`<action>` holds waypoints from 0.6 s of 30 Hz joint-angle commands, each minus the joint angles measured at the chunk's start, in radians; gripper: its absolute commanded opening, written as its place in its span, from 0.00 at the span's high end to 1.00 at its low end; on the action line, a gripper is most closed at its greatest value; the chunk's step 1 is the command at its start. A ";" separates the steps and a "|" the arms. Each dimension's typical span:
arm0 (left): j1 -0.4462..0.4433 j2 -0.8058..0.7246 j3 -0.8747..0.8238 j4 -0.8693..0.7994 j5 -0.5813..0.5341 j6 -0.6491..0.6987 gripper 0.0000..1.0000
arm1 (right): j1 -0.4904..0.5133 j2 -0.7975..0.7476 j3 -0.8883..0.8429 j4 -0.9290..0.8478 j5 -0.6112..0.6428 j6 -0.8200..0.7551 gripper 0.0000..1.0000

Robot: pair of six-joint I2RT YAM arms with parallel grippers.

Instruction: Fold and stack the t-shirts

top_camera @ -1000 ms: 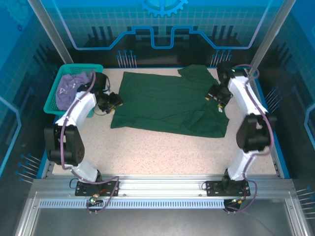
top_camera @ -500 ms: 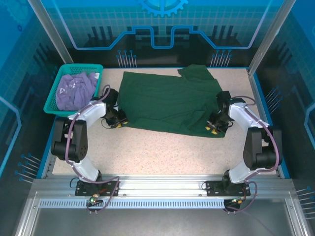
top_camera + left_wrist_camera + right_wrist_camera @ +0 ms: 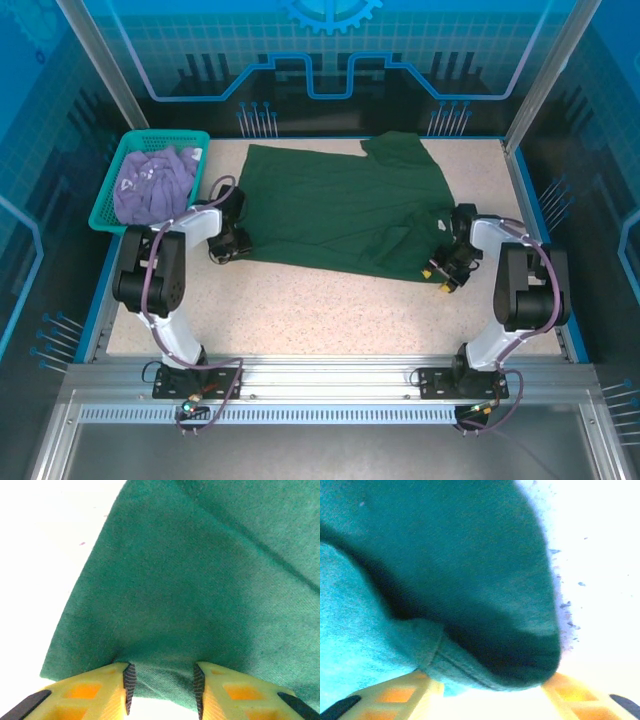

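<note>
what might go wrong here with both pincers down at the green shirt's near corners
1. The left pincer straddles just the hem of the green t-shirt; closing there may catch too little cloth and slip off on lifting.
2. The right pincer has a bunched fold between its jaws, so it may grab two layers and fold crookedly.
</note>
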 commanded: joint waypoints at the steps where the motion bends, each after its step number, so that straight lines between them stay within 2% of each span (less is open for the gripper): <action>1: 0.024 -0.036 -0.055 -0.049 -0.077 0.016 0.60 | -0.034 -0.019 -0.034 -0.044 0.036 -0.026 0.51; 15: 0.024 -0.284 -0.262 -0.108 0.045 -0.101 0.57 | -0.123 -0.123 -0.115 -0.072 0.002 -0.042 0.47; 18: 0.025 -0.339 -0.276 -0.124 0.061 -0.110 0.54 | -0.125 -0.178 -0.104 -0.086 -0.015 -0.048 0.48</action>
